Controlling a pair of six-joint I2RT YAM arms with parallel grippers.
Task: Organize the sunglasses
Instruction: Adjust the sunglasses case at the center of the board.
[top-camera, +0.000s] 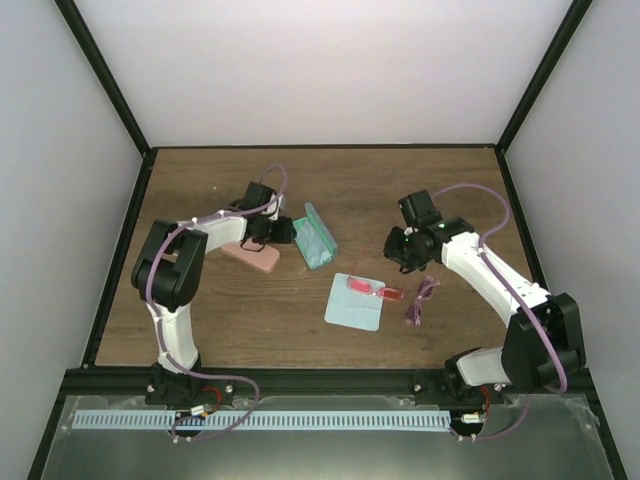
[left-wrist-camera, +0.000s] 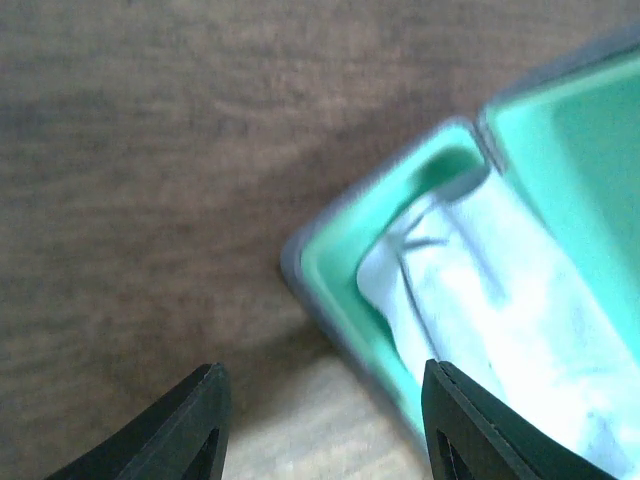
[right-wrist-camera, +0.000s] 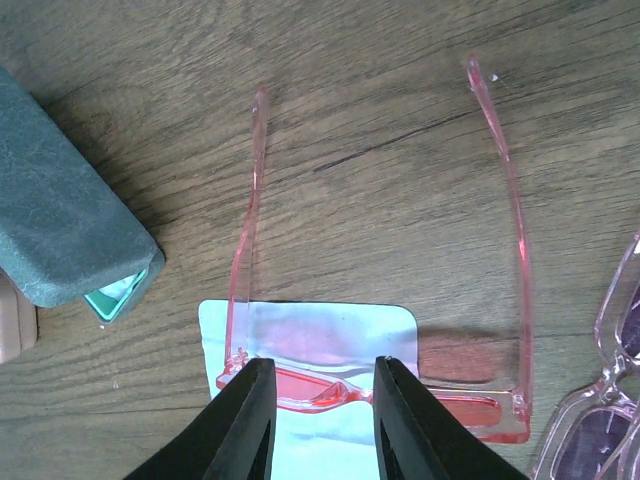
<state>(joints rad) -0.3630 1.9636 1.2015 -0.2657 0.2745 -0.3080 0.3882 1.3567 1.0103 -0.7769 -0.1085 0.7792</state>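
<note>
The red-lensed sunglasses (top-camera: 372, 289) (right-wrist-camera: 330, 385) lie arms unfolded, their front partly on a pale blue cloth (top-camera: 352, 304) (right-wrist-camera: 320, 335). My right gripper (top-camera: 405, 248) (right-wrist-camera: 322, 400) hovers over them, open, its fingertips framing the left lens and bridge without clamping. The pinkish-purple sunglasses (top-camera: 422, 298) (right-wrist-camera: 600, 400) lie just right of the red pair. My left gripper (top-camera: 268, 230) (left-wrist-camera: 320, 400) is open over bare wood at the corner of an open teal-lined case (top-camera: 315, 237) (left-wrist-camera: 340, 290), nothing between its fingers.
A pale cloth (left-wrist-camera: 500, 300) lies inside the open case. A pink case (top-camera: 252, 257) (right-wrist-camera: 12, 320) rests on the table under the left wrist. The case's grey-green outer shell (right-wrist-camera: 60, 220) is left of the red pair. Black frame rails border the table.
</note>
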